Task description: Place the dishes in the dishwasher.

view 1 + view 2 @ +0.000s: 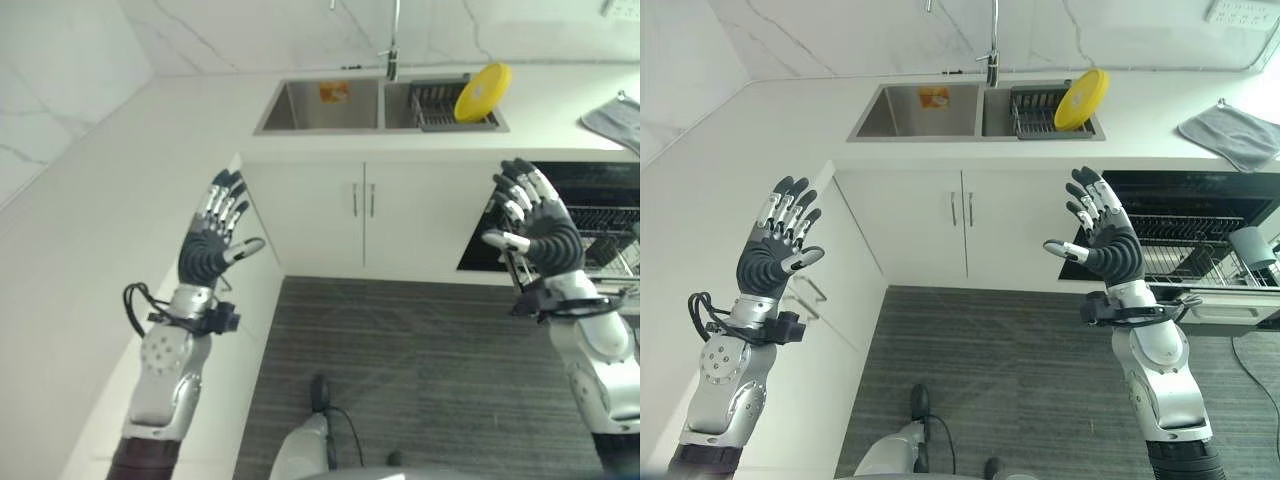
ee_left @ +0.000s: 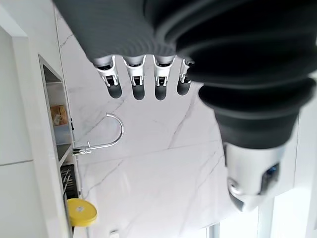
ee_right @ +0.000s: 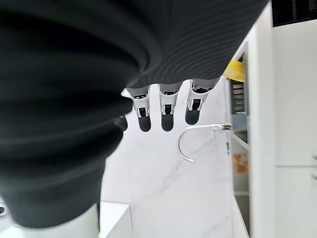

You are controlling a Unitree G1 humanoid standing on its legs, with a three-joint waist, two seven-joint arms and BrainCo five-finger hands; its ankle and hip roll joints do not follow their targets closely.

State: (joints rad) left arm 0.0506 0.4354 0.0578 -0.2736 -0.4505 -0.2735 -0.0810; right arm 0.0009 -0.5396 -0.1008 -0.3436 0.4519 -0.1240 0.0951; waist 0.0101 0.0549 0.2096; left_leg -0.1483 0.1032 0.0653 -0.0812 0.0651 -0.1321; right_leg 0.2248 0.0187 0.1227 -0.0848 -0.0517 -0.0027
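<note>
Our left hand (image 1: 775, 255): fingers (image 1: 788, 205) straight and fanned, thumb out to the side, nothing in the palm. It's raised in front of the white corner counter (image 1: 710, 190), touching nothing. In the left wrist view the fingertips (image 2: 134, 84) sit in a straight row, nothing between them.

Our right hand (image 1: 1105, 240): same pose, fingers (image 1: 1090, 200) spread and straight, thumb sticking out toward the middle, holding nothing. It hangs in the air ahead of the open dishwasher (image 1: 1210, 225). The right wrist view shows its fingertips (image 3: 167, 114) straight as well.

Task thing: one yellow plate (image 1: 1081, 98), standing on edge in the dark dish rack (image 1: 1035, 112) in the right basin of the steel sink (image 1: 930, 110). It leans, top rim tipped to the right and toward the back wall; its long axis runs from lower left to upper right in the head views, face turned toward the left basin. It is well apart from both hands.

Dishwasher sits right of the white cabinet doors (image 1: 960, 225), under the counter, with its wire rack (image 1: 1200, 255) pulled out. A grey cup-like item (image 1: 1250, 245) sits at the rack's right side; we can't tell exactly what it is.

Also there: curved tap (image 1: 992, 40) behind the sink, an orange item (image 1: 933, 97) in the left basin, a grey cloth (image 1: 1230, 130) on the counter to the right, dark grey floor (image 1: 1020, 380) below.
</note>
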